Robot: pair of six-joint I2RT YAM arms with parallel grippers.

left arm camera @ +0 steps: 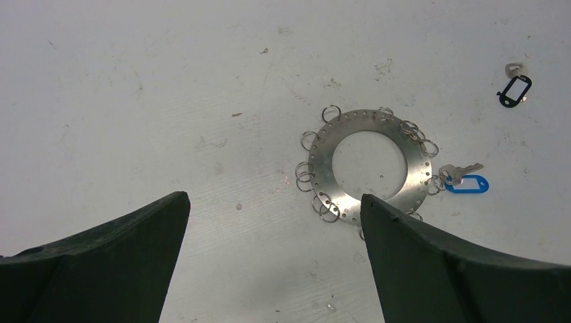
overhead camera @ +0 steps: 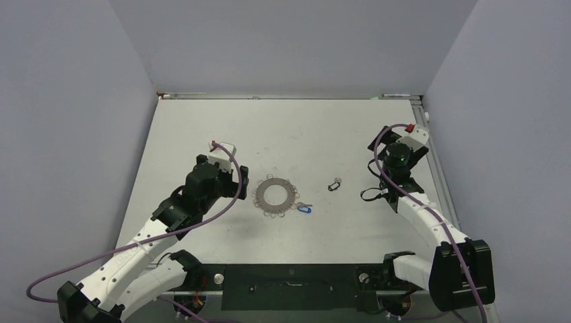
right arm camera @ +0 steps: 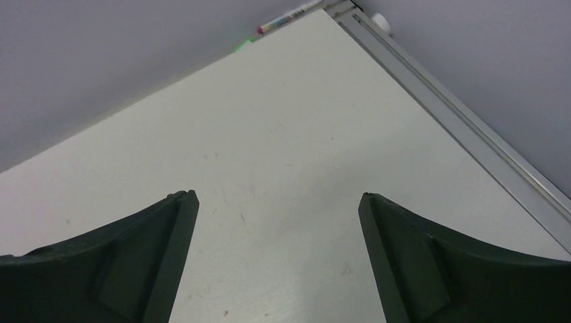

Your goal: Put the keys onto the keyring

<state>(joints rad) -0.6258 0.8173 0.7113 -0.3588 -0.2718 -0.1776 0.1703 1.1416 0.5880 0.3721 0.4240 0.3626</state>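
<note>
L gripper point(left arm camera: 275, 198) and R gripper point(right arm camera: 276, 195) are seen wide open, empty. Approach step; nothing picked yet. Black key point(left arm camera: 515, 89), mid-bench, to be pinched, keyring point(left arm camera: 323, 161) steadied.

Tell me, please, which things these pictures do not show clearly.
- Left wrist: the keyring's near rim is partly hidden behind a finger.
- Left wrist: whether the blue key is hooked on a loop; too small.
- Top: the black key's shape; too small.
- Right wrist: only table; keyring and keys outside the frame.
</note>
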